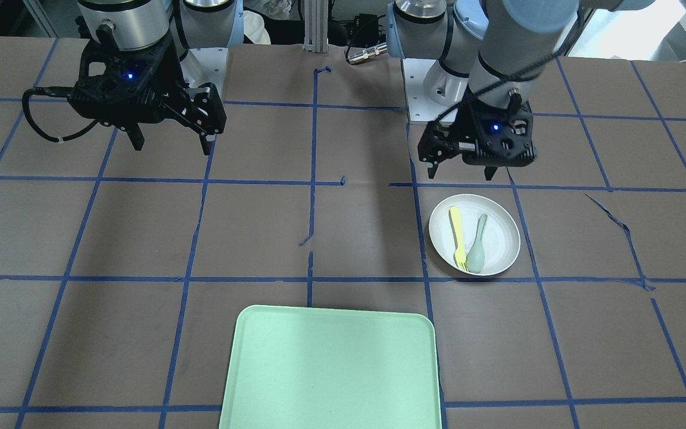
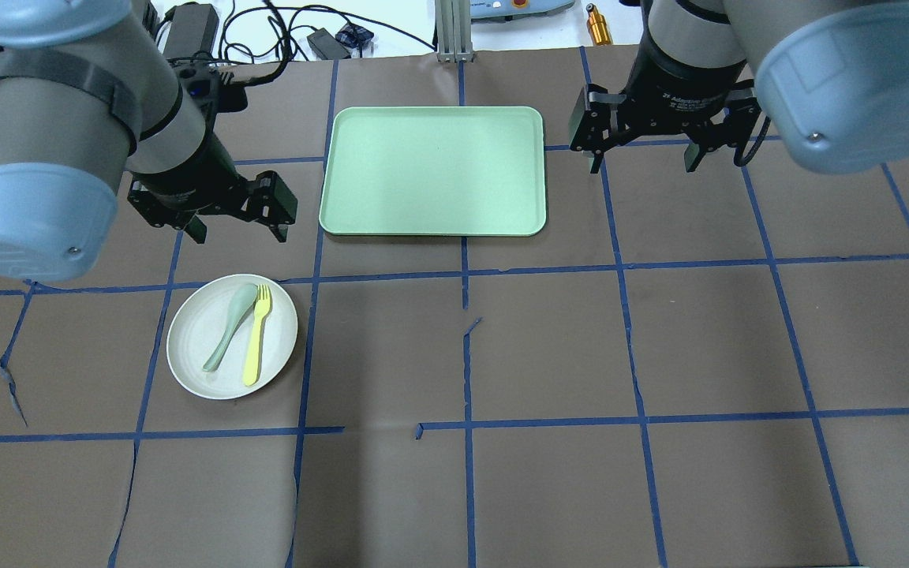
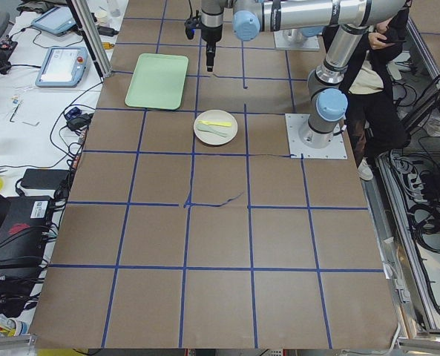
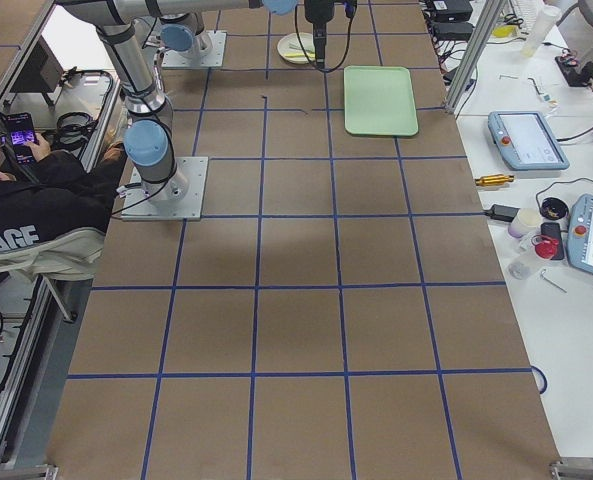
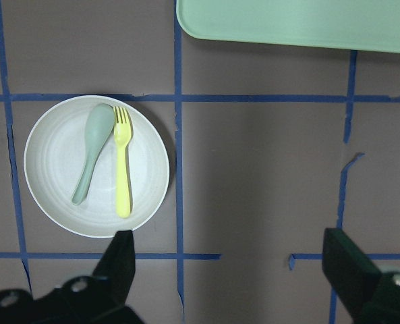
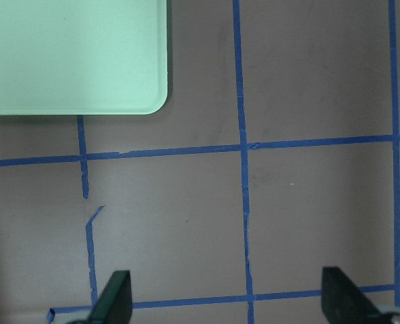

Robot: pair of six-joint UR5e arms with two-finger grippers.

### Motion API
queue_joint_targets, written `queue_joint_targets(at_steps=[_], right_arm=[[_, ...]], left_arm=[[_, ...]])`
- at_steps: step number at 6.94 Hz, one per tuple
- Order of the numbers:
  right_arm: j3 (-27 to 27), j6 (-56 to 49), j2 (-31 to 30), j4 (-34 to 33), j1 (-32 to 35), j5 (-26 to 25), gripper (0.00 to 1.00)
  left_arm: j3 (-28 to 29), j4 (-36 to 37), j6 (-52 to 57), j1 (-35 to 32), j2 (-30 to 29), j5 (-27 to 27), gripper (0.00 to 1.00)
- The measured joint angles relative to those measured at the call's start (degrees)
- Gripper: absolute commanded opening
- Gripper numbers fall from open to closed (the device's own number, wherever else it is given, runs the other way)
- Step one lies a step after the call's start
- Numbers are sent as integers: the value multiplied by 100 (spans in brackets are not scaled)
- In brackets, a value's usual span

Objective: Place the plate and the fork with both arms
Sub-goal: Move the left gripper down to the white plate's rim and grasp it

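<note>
The off-white plate (image 2: pixel 186 359) lies on the table on my left side, also in the front view (image 1: pixel 501 229) and left wrist view (image 5: pixel 51 182). The yellow fork (image 2: pixel 256 335) lies on it beside a pale green spoon (image 2: pixel 230 326); the fork also shows in the front view (image 1: pixel 457 235) and left wrist view (image 5: pixel 122 162). My left gripper (image 2: pixel 237 231) is open and empty, raised just beyond the plate; it also shows in the front view (image 1: pixel 461 173). My right gripper (image 2: pixel 642 163) is open and empty, raised over bare table right of the tray.
A mint-green rectangular tray (image 2: pixel 433 170) lies at the table's far middle, also in the front view (image 1: pixel 331 369). Blue tape lines grid the brown table. Cables and devices lie past the far edge. A seated person (image 4: pixel 36 200) is behind the robot.
</note>
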Motion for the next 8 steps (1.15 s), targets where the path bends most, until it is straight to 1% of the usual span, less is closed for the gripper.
queue_joint_targets(at_steps=[1,2,3,4,5,7,8], right_arm=[[4,4,0,2,1,1,100],[8,9,0,4,1,0,100],[15,13,0,4,2,3,100],[23,20,0,4,2,4,100],[29,24,2,4,3,3,100],[29,12,7,4,4,-3,100],[31,9,8,4,3,-3,100]], left_arm=[[-560,521,614,555,-11,-7,95],[-1089,1050,1189,1120,-61,-35,90],[-1505,1424,1715,1648,-146,-75,90],[-1802,1694,2075,2045,-280,-113,86],[-2009,2037,2224,2250,-456,-134,83],[-2345,2815,2289,2376,-847,-141,72],[-2404,3098,2289,2392,-1037,-136,35]])
